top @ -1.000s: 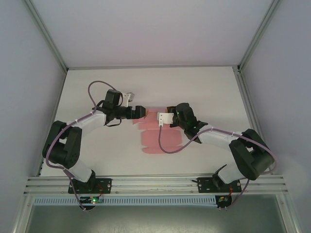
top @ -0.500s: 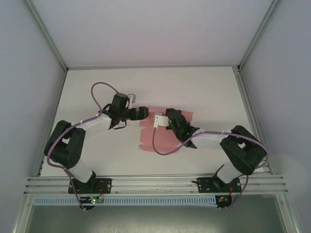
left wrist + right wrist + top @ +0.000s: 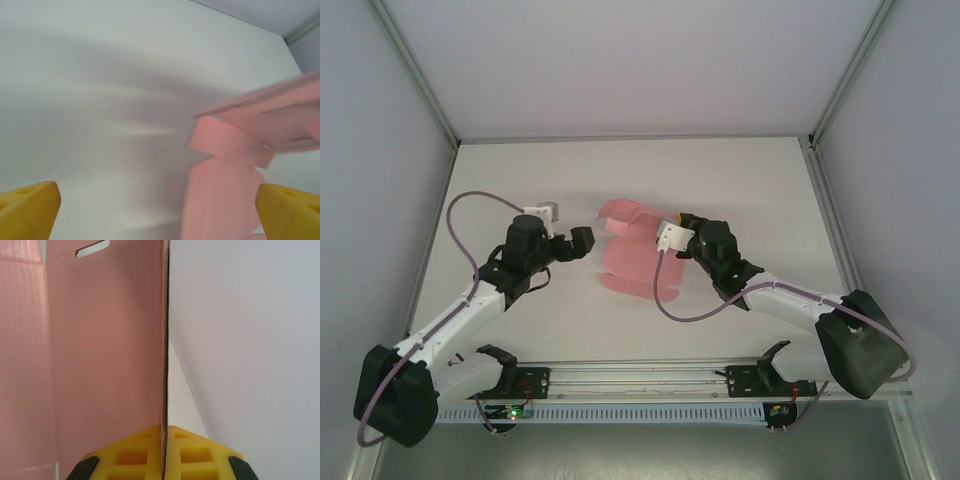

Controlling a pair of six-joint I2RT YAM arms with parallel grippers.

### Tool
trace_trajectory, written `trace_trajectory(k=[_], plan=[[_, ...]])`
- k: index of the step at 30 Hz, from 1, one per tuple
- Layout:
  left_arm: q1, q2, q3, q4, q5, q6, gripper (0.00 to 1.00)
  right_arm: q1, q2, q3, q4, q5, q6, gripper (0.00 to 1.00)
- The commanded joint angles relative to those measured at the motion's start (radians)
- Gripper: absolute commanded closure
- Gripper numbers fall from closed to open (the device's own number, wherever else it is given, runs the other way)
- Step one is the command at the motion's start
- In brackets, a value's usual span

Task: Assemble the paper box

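The white bench carries the pink paper box near its middle, with some flaps lifted. At the box's 3 o'clock, the right gripper is clenched on a card edge. At 9 o'clock, the left gripper hangs released, wide open.

Pink thin-card die-cut sheet, flaps and creases, not yet a box. It sits mid-table with the near part low on the surface and the far part tipped up. The far-left flap is raised and bent over. Its right edge is pinched in my right gripper. There the card stands edge-on, rising straight from my pads, with a creased pink panel to the left and a narrow slot near the top. From my left wrist, the upper panel is lifted, with thin slits and a flap folded beneath it.
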Motion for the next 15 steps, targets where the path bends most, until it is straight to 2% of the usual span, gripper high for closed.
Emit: trace_trajectory(k=[1,6,12,15], plan=[[0.083,-0.008,-0.062,-0.045,-0.019,-0.049,0.0,-0.03,-0.044,-0.017,-0.025,-0.142,0.091,1.0],[0.125,0.11,-0.017,0.025,0.041,-0.101,0.0,-0.034,-0.058,-0.007,-0.049,-0.159,0.096,1.0],[0.125,0.289,0.025,0.248,0.245,-0.082,0.0,-0.041,-0.054,0.005,-0.056,-0.183,0.127,1.0],[0.123,0.343,0.047,0.279,0.281,-0.06,0.0,-0.043,-0.051,0.012,-0.053,-0.192,0.14,1.0]])
